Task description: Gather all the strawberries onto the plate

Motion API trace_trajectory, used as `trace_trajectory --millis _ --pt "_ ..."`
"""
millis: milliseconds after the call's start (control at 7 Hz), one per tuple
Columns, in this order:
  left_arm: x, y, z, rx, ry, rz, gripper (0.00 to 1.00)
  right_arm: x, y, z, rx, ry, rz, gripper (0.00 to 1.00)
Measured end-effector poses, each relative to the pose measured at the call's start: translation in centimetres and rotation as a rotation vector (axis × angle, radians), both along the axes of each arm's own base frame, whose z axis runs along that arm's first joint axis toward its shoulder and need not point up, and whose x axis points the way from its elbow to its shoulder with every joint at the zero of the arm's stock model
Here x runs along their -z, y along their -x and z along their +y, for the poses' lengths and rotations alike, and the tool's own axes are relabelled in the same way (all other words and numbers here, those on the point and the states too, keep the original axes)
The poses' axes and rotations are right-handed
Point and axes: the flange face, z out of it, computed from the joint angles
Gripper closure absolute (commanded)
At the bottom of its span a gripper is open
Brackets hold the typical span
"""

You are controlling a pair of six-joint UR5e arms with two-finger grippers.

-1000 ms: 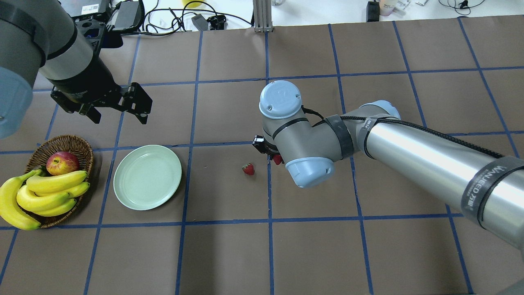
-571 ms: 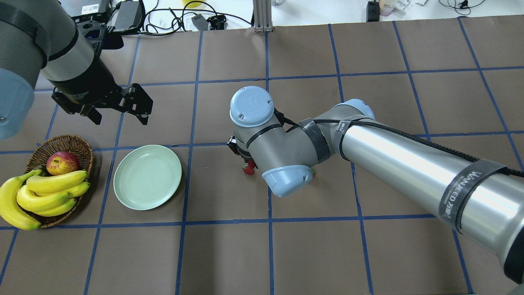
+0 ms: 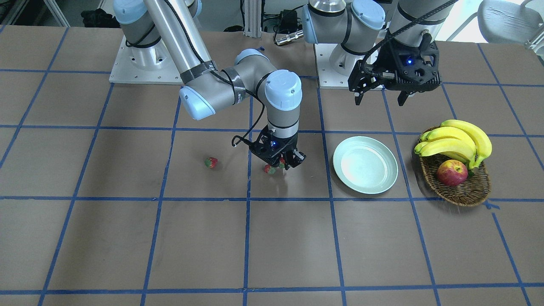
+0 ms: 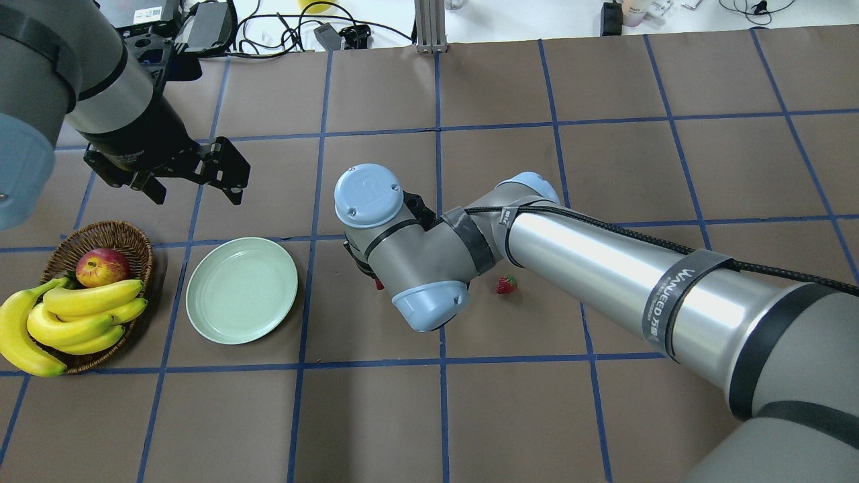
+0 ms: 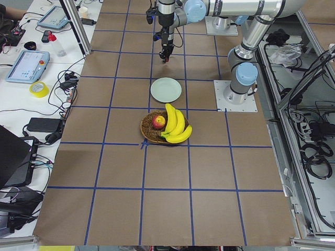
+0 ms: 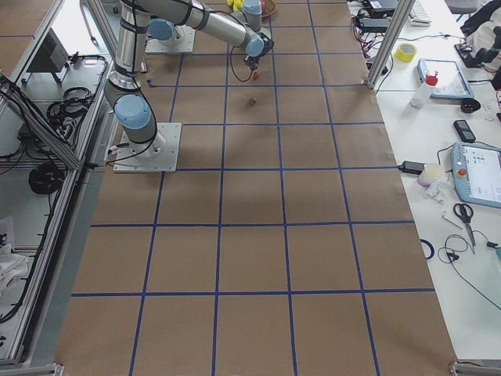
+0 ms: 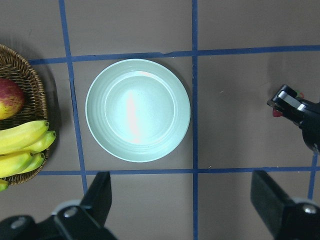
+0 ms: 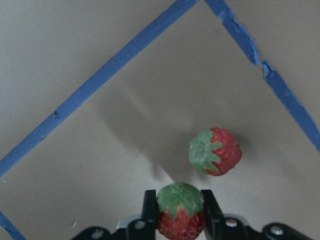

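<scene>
Now right hand (image 8: pixel 179 207) tight around one strawberry (image 8: pixel 181 224), left hand (image 4: pixel 194 189) wide open, empty, near the plate (image 4: pixel 241 290).

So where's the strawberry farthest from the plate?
In the overhead view the farthest strawberry lies alone on the table, right of centre beside the right arm, two grid squares right of the plate.

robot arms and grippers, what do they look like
The left arm and right arm are silver-grey tubes with pale blue round joint caps. The right arm carries a black braided cable under black straps with white lettering. The left gripper and right gripper are black, two-fingered, each showing a small blue light.
</scene>
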Motion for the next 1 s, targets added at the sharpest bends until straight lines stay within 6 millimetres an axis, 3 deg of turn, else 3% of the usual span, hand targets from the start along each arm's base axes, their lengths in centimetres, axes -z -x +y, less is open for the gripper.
trace_trajectory --millis 143,571,857,1000 --pt "0.0 0.0 0.0 0.000 0.000 -0.001 0.00 0.3 -0.2 0.0 0.005 -0.007 -0.010 0.05" --pt "0.0 0.0 0.1 0.002 -0.001 -0.001 0.00 0.0 -0.3 -0.1 0.004 -0.006 -0.017 0.02" --pt "-0.1 0.0 0.1 0.003 0.001 -0.001 0.00 -2.4 0.3 -0.2 -0.046 0.009 0.003 0.02" --pt "-0.1 0.0 0.2 0.003 0.002 -0.001 0.00 -3.7 1.7 -0.3 -0.107 0.008 0.038 0.04"
